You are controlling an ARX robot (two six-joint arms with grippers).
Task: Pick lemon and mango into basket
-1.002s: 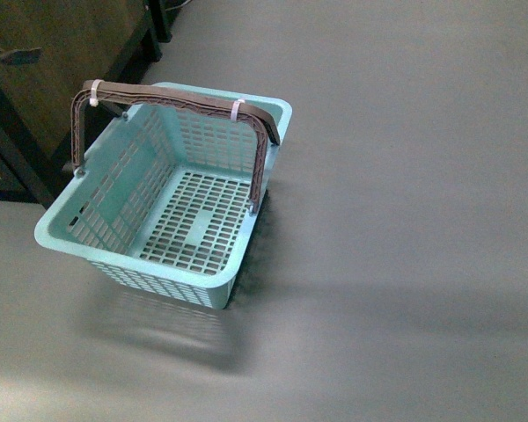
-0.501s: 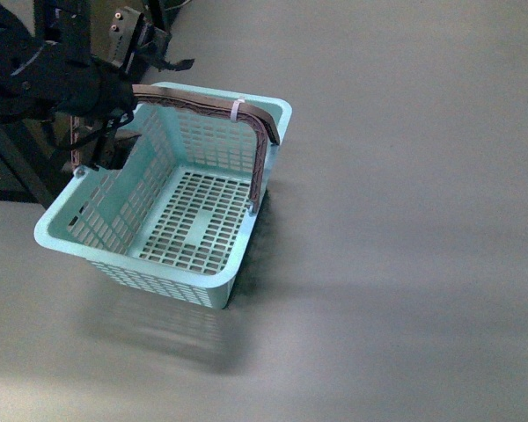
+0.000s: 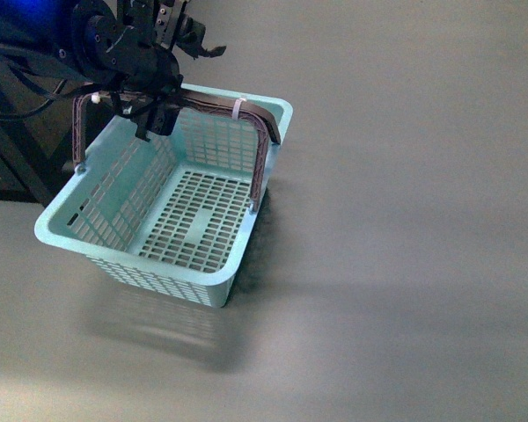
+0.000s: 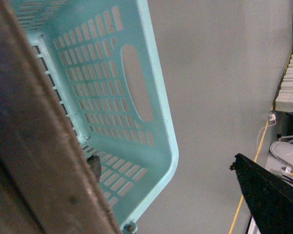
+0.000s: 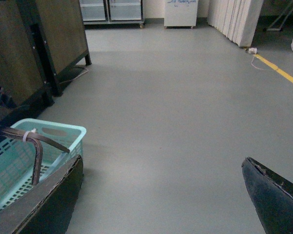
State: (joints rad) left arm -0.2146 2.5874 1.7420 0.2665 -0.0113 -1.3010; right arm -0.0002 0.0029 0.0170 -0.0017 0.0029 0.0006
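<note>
teal basket [image 5: 53, 130] with brown handles [image 5: 37, 157] on grey floor [image 5: 176, 122] near dark cabinet [image 5: 14, 53]

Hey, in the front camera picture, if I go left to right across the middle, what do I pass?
Dark cabinet frame → teal basket → bare grey floor.
</note>
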